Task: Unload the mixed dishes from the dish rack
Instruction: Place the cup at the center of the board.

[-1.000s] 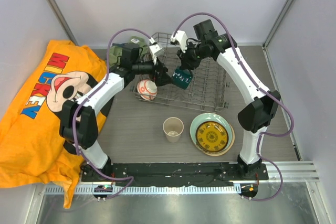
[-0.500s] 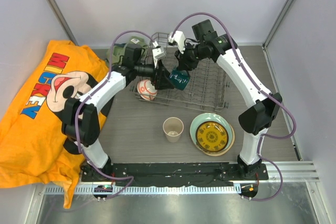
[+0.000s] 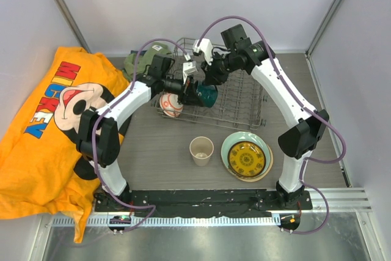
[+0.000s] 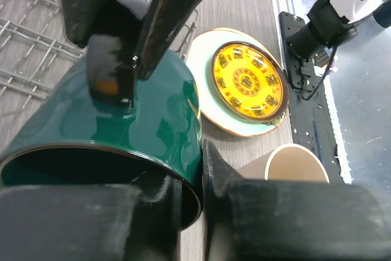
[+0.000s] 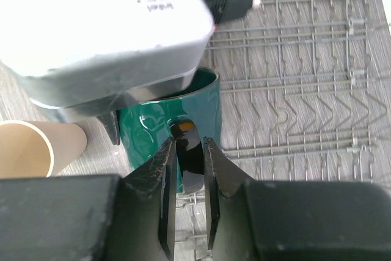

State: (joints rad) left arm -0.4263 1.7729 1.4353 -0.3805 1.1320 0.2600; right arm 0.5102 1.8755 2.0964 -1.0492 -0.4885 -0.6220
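A big orange Mickey shirt (image 3: 43, 145) sprawls over the left of the grey bench (image 3: 159, 163). An olive-green bundle (image 3: 146, 59) sits behind it, just left of the dish rack (image 3: 241, 105). The grey wire rack fills the upper middle of the top view. A cream bowl with red painting (image 3: 171, 105) sits tipped at the rack's left end, close under the left arm.

Below the rack, toward the lower right, the pale green plate (image 3: 264, 151) lies flat on the bench. The small yellow patterned plate (image 3: 247, 158) is stacked inside it. The beige handleless cup (image 3: 201, 150) stands upright just to their left, apart from them.

The dark teal mug (image 4: 146, 114) is glossy, with a thin gold rim. It hangs tipped on its side over the middle of the rack's front part, caught between both arms. The left claw (image 4: 189, 175) pinches the mug's wall at the rim, one finger inside and one outside. The right claw (image 5: 186, 148) is narrowed onto the mug's handle.
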